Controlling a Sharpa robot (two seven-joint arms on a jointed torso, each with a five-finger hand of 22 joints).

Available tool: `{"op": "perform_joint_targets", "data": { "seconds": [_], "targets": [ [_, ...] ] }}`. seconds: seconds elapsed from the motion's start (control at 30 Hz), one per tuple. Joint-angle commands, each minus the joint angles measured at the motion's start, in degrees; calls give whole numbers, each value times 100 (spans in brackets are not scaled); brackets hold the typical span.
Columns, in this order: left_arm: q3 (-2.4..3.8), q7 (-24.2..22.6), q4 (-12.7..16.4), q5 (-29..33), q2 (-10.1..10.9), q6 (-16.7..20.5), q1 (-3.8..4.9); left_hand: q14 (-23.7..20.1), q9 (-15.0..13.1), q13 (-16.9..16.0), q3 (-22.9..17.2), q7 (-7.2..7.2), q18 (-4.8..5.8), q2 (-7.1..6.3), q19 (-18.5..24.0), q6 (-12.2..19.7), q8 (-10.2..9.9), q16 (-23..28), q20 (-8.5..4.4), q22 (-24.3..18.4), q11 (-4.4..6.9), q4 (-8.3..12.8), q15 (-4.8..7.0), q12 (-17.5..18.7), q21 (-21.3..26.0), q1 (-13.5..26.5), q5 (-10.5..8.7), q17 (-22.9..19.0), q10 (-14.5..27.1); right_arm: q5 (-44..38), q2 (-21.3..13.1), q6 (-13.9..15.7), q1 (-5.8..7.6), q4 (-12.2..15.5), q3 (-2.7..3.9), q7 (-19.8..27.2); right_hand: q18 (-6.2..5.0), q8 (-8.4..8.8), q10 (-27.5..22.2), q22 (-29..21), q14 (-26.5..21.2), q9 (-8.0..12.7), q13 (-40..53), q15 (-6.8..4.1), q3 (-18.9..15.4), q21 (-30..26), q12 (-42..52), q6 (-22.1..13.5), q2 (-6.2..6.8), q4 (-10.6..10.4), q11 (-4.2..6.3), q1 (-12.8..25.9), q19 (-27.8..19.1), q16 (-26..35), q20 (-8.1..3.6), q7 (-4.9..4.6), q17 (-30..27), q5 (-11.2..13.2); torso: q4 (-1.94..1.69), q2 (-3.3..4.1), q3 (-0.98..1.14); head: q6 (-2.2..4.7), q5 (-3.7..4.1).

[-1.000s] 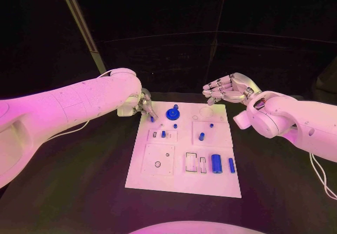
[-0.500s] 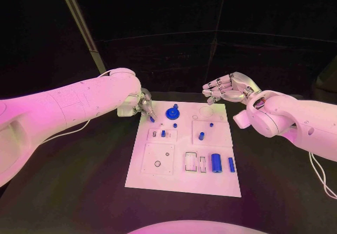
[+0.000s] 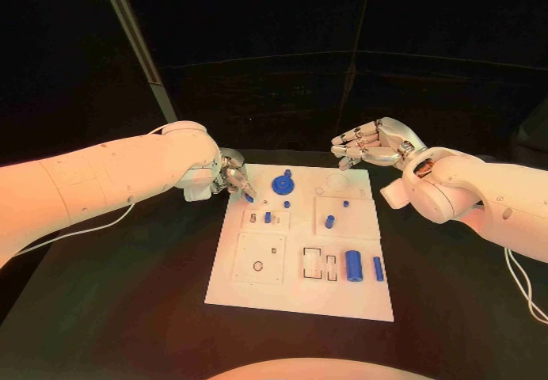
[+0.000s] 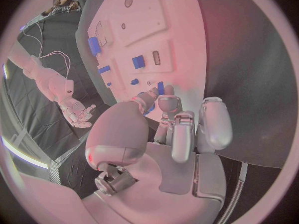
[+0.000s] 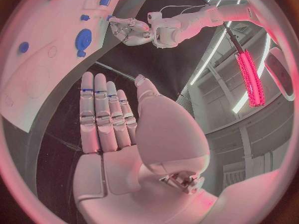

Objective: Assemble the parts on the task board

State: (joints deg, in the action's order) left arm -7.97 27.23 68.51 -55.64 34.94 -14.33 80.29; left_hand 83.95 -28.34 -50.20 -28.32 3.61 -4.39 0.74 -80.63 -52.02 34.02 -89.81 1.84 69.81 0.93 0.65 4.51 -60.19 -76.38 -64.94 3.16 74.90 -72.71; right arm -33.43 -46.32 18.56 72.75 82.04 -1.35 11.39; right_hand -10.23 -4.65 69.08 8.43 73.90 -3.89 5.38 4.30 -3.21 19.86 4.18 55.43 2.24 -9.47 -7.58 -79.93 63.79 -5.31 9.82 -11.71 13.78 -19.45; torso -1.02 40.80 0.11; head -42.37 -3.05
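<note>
Left hand [image 3: 232,178] at board's [image 3: 299,294] far-left corner, fingertips pinching small blue peg [image 3: 248,196] over board. Blue disc [image 3: 281,186] just right of it. Right hand [image 3: 367,146] hovered beyond far-right corner, fingers apart, holding nothing.

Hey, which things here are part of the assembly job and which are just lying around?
Job: task board; blue disc; blue cylinder; small blue peg pinched by left hand; right hand, holding nothing.

Lying about: white cable; black table.
</note>
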Motion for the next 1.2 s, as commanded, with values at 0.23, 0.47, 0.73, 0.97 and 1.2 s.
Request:
{"op": "perform_joint_targets", "data": {
  "seconds": [0.23,0.47,0.73,0.97,1.2],
  "targets": [
    [-4,-404,882,-84,551,931,-35,605,-22,-48,-833,-46,11,-72,-66,-37,90,-19,10,76,22,729,-5,-83,-82,102,38,1510,-95,2,63,-85,9,-53,2,53,-21,-35,-27,-5,-34,-7,-5,-9,9,-29,-24,-36,-33,35,5,-1,-2,25,31,13,-7,-16,-18,-9,-4,3,-5],
    [-8,-492,1159,-379,710,1092,-152,605,-29,-78,-868,-58,16,-139,-81,-47,116,-19,5,103,30,744,0,-113,-100,126,34,1510,-131,2,94,-102,8,-86,0,56,-21,-35,-27,-5,-34,-7,-5,-9,9,-29,-24,-36,-33,35,5,-1,-2,25,31,13,-7,-16,-1,0,-4,2,-21],
    [-20,-536,1335,-667,750,1168,-279,605,-30,-84,-878,-62,16,-157,-82,-49,122,-19,4,105,34,750,2,-119,-102,127,34,1510,-139,2,117,-114,7,-105,0,57,-21,-35,-27,-5,-34,-7,-5,-9,9,-29,-24,-36,-33,35,5,-1,-2,25,31,13,-7,-16,8,7,-4,-7,-25],
    [-25,-379,1314,-790,746,1076,-336,605,-31,-92,-884,-65,16,-173,-83,-53,129,-19,2,106,36,752,4,-127,-102,131,33,1510,-148,2,131,-125,7,-114,-1,60,-21,-40,-31,-9,-35,-8,-8,-7,7,-36,-22,-40,-41,34,2,3,-1,29,32,10,-8,-16,0,4,0,-23,-17],
    [-27,-178,1314,-717,746,968,-346,605,-34,-96,-890,-73,14,-213,-80,-64,143,-19,-1,97,41,754,7,-131,-96,146,26,1510,-161,2,149,-131,7,-127,-1,64,-21,-40,-31,-9,-35,-8,-8,-7,7,-36,-22,-40,-41,34,2,3,-1,29,32,10,-8,-16,3,7,-2,-32,-23]
  ]
}}
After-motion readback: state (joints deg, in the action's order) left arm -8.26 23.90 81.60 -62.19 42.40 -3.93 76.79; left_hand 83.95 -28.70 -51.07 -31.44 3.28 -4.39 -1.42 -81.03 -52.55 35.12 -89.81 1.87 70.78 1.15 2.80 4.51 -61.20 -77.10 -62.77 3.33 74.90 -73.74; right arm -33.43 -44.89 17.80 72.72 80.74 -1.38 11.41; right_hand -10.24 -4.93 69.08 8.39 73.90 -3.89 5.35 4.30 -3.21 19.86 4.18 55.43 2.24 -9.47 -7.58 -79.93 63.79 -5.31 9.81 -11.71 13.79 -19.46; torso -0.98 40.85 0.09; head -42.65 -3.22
